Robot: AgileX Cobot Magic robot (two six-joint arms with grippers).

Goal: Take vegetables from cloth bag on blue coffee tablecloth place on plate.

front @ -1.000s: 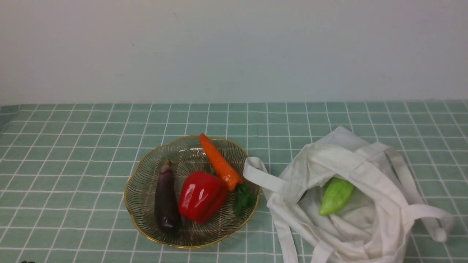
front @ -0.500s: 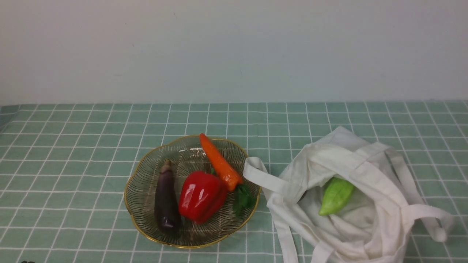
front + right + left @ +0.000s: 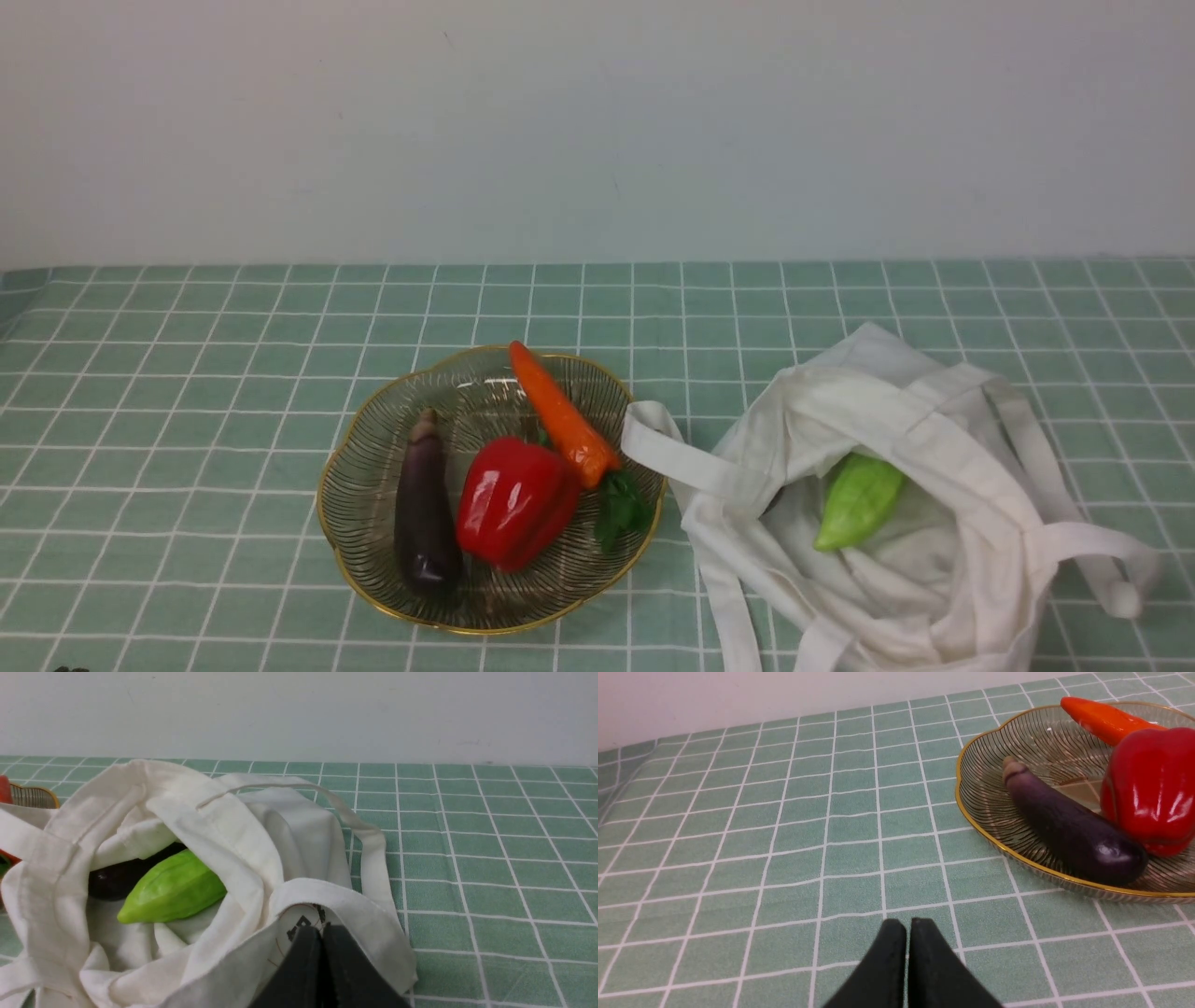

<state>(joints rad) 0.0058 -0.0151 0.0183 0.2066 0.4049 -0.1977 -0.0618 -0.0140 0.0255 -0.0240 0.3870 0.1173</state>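
Note:
The gold-rimmed glass plate on the tablecloth holds the dark eggplant, red bell pepper and orange carrot. The off-white cloth bag lies open to its right with the light green gourd inside. In the right wrist view the gourd lies against a dark glossy object in the bag. My right gripper is shut and empty at the bag's near edge. My left gripper is shut and empty over the cloth, apart from the plate. Neither gripper shows in the front view.
A plain white wall runs behind the table. The bag's strap handles spread toward the plate and out to the right. The tablecloth's left edge folds down at the far left.

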